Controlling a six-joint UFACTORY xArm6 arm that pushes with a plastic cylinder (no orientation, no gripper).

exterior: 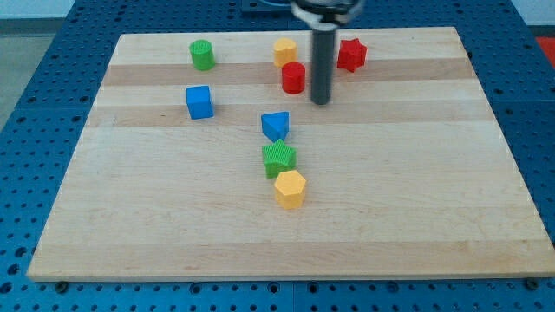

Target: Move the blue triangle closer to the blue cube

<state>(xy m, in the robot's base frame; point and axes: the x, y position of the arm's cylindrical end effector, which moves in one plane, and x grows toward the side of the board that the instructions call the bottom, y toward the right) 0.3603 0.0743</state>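
The blue triangle [275,126] lies near the middle of the wooden board [416,191]. The blue cube [199,101] sits to its left and a little toward the view's top. My tip [321,101] is at the end of the dark rod, to the right of the blue triangle and slightly above it in the view, apart from it. The tip stands just right of the red cylinder [294,78].
A green block [279,159] and a yellow hexagon-like block [290,189] sit in a line below the blue triangle. A green cylinder [202,55], a yellow block [285,51] and a red star [351,54] lie along the top.
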